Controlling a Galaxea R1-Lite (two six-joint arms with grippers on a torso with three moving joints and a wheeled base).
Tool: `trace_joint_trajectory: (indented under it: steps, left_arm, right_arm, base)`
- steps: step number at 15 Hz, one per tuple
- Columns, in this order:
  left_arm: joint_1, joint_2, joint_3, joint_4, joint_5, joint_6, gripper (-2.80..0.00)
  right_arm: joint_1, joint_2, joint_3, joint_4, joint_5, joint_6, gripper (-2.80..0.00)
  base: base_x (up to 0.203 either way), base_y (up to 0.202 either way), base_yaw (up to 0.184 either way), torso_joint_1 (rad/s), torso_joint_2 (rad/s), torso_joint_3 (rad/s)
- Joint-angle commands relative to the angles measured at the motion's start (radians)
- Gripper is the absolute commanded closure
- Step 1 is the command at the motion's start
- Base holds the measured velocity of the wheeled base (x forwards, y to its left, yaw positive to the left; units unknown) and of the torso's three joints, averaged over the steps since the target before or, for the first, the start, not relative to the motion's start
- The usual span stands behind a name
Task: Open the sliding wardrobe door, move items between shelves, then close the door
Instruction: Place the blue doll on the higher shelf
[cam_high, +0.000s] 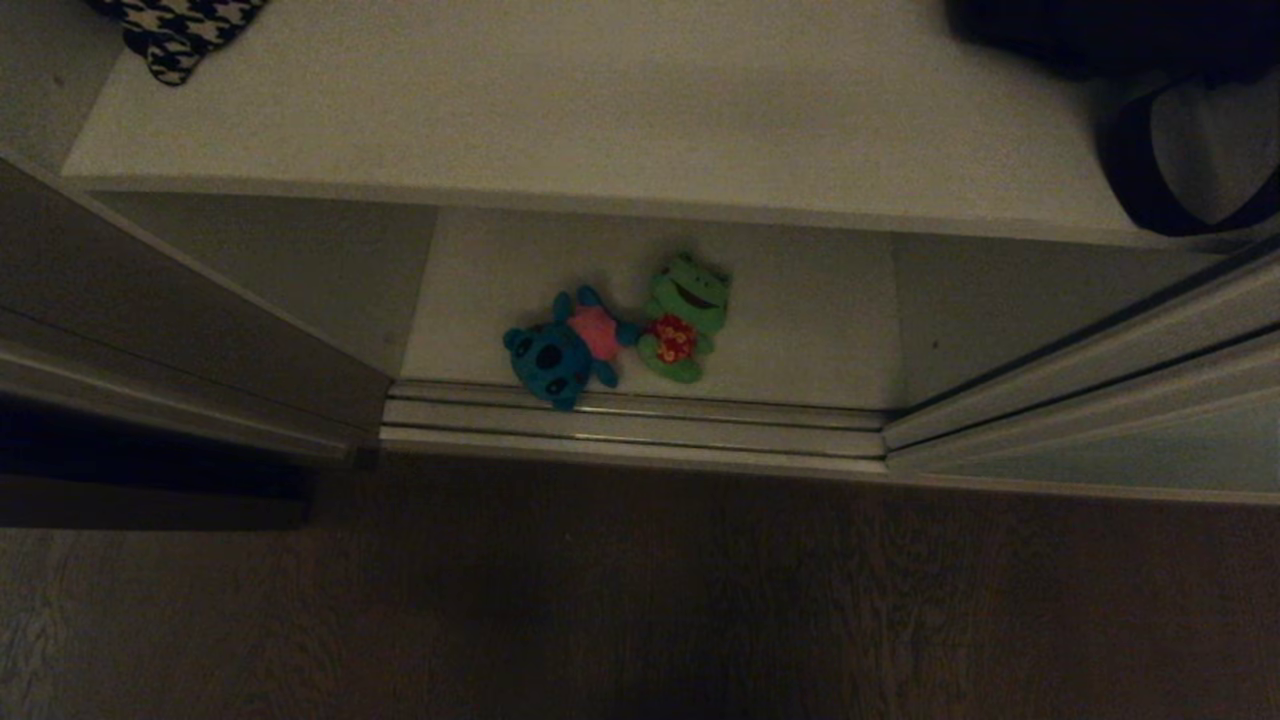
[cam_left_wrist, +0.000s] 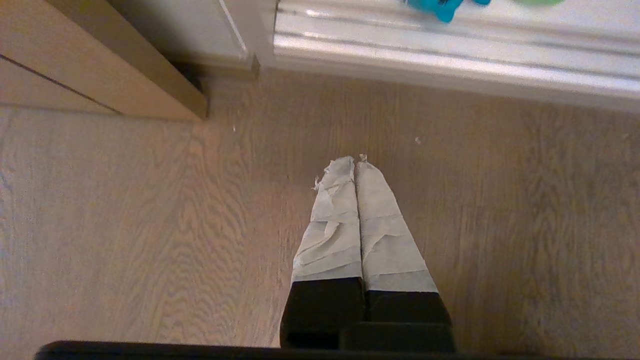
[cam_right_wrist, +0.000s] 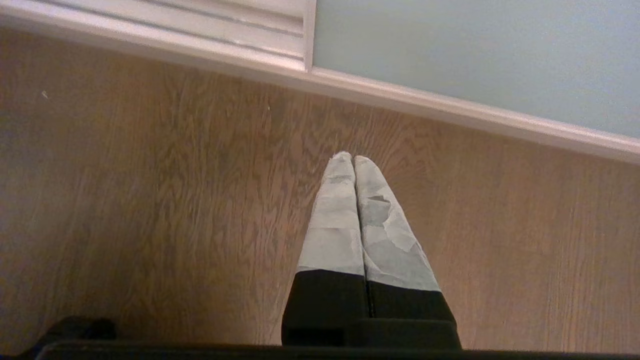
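Both tape-wrapped grippers, left gripper (cam_left_wrist: 355, 162) and right gripper (cam_right_wrist: 353, 159), hang closed and empty above the floor; open the jaws before descending on the green plush frog (cam_high: 685, 315), which touches the teal-blue plush toy (cam_high: 560, 350) at its eight o'clock

two toys lie side by side on the bottom shelf (cam_high: 800, 330), frog (cam_high: 685, 318) right of the other toy (cam_high: 560, 350), just behind the rail (cam_high: 640, 425). upper shelf (cam_high: 600, 110) above them, door (cam_high: 1130, 420) at right.
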Motion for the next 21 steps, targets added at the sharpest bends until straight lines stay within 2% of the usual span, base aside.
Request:
trace_joint_trajectory:
  steps: [1, 6, 21]
  left_arm:
    - [0.000, 0.002, 0.000, -0.002, 0.000, -0.001, 0.00]
    - [0.000, 0.002, 0.006, -0.016, 0.000, -0.004, 0.00]
    - [0.000, 0.003, 0.006, -0.011, 0.003, 0.007, 0.00]
  right_arm:
    - [0.000, 0.000, 0.000, 0.000, 0.000, -0.001, 0.00]
    - [0.000, 0.000, 0.000, 0.000, 0.000, -0.001, 0.00]
    - [0.000, -0.001, 0.000, 0.000, 0.000, -0.001, 0.00]
  base:
    - [0.000, 0.000, 0.000, -0.002, 0.00, -0.202]
    - [0.000, 0.000, 0.000, 0.003, 0.01, -0.101]
    - [0.000, 0.000, 0.000, 0.000, 0.00, 0.000]
